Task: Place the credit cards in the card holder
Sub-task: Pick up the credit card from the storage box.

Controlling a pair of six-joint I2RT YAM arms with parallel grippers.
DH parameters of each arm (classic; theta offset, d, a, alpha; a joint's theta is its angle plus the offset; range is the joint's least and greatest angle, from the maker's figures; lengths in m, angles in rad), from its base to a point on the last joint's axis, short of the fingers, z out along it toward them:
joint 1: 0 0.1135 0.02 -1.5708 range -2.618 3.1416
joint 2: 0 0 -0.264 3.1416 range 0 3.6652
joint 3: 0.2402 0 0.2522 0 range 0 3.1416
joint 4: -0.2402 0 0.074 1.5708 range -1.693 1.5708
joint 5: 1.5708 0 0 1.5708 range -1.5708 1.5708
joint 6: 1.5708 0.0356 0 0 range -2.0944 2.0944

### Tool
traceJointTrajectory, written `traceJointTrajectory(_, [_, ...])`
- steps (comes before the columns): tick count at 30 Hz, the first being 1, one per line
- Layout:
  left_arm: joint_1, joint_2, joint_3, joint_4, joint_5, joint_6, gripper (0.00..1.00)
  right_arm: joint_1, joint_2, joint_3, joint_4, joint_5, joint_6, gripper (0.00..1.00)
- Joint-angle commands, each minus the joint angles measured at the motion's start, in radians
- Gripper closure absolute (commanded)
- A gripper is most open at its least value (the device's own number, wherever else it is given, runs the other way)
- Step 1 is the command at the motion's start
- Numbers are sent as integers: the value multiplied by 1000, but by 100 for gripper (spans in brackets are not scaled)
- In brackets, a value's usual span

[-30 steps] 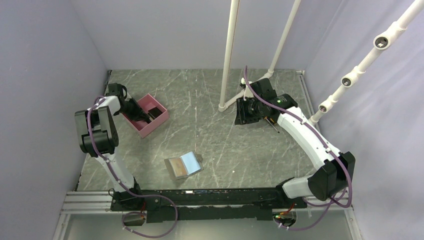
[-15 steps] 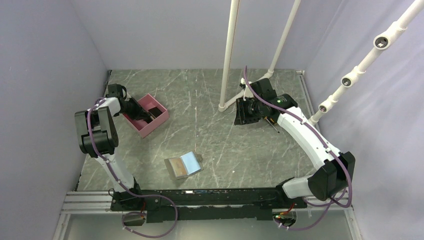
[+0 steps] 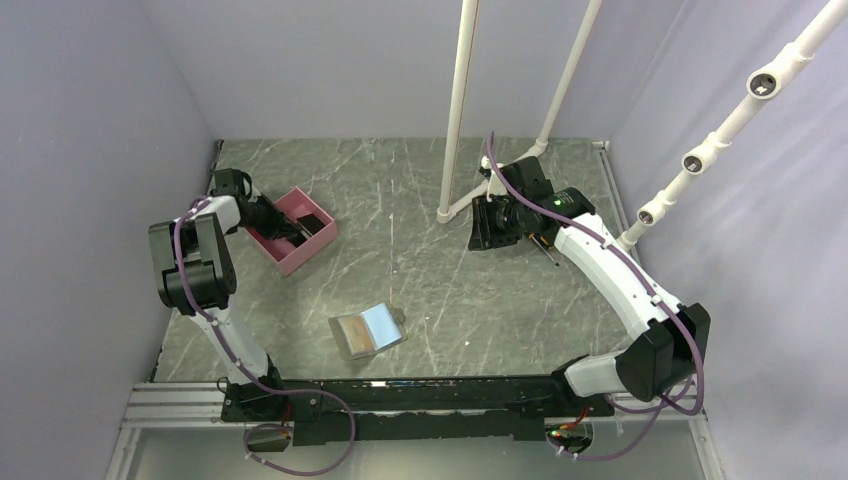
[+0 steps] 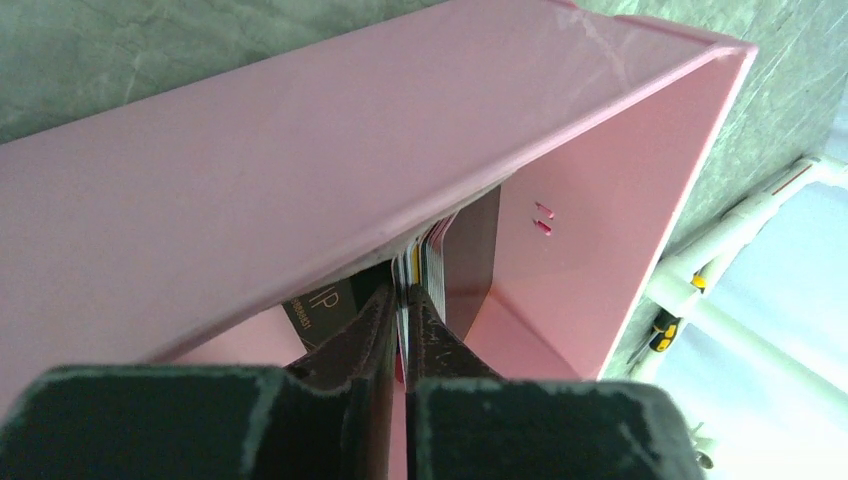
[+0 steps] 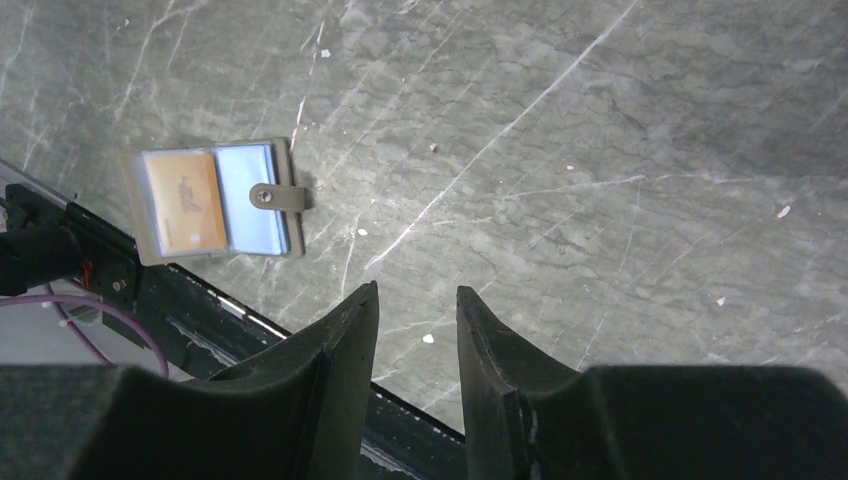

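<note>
The grey card holder (image 3: 367,331) lies open near the front of the table, one orange card (image 5: 187,201) in its left half beside the light blue lining (image 5: 250,200). Several credit cards (image 4: 432,255) stand on edge in the pink box (image 4: 350,150); a black one (image 4: 318,306) leans at the left. My left gripper (image 4: 402,298) reaches into that box (image 3: 312,250), its jaws pinched on the edge of one thin card. Far from the holder (image 5: 283,205), my right gripper (image 5: 417,295) hovers open and empty at the back right (image 3: 490,225).
White pipe legs (image 3: 455,120) rise from the table just behind the right gripper. A yellow-and-black screwdriver (image 4: 663,330) lies near those pipes. The black base rail (image 3: 420,395) runs along the near edge. Purple walls close in left, right and back.
The left gripper's jaws have closed in on a card inside the pink box. The right arm and the card holder have stayed where they were.
</note>
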Motion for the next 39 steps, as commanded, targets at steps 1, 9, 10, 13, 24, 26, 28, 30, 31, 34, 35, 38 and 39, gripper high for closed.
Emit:
traceJointTrajectory(1, [5, -32, -6, 23, 28, -19, 92, -3, 2, 3, 12, -5, -2, 63])
traceJointTrajectory(9, [5, -46, 26, -40, 7, -22, 100, -3, 5, 5, 12, -5, -2, 63])
traceJointTrajectory(10, [5, -51, 32, -51, 8, -23, 100, -3, 5, 5, 12, -4, -2, 63])
traceJointTrajectory(13, [5, -63, 51, -76, 14, -34, 100, -3, 6, 4, 13, -6, -2, 63])
traceJointTrajectory(24, [7, -48, 134, -189, 28, -37, 100, -3, 6, 0, 17, -11, 0, 63])
traceJointTrajectory(26, [8, -36, 158, -222, 26, -23, 100, -3, 6, -1, 17, -12, 1, 63])
traceJointTrajectory(28, [8, -37, 176, -252, 17, -5, 100, -3, 6, -3, 17, -14, 1, 63])
traceJointTrajectory(30, [8, -48, 189, -274, 0, 9, 100, -3, 8, -3, 19, -15, 1, 63])
traceJointTrajectory(31, [8, -53, 196, -284, -5, 18, 100, -3, 8, -3, 19, -16, 1, 63])
traceJointTrajectory(34, [7, -48, 227, -322, -14, 46, 100, -3, 7, -4, 20, -20, 3, 63])
traceJointTrajectory(35, [8, -45, 236, -338, -18, 53, 100, -3, 8, -4, 20, -22, 3, 63])
traceJointTrajectory(38, [8, -38, 263, -368, -26, 82, 100, -3, 8, -6, 20, -23, 4, 63])
traceJointTrajectory(39, [9, -39, 270, -373, -28, 93, 100, -3, 7, -6, 20, -23, 4, 63])
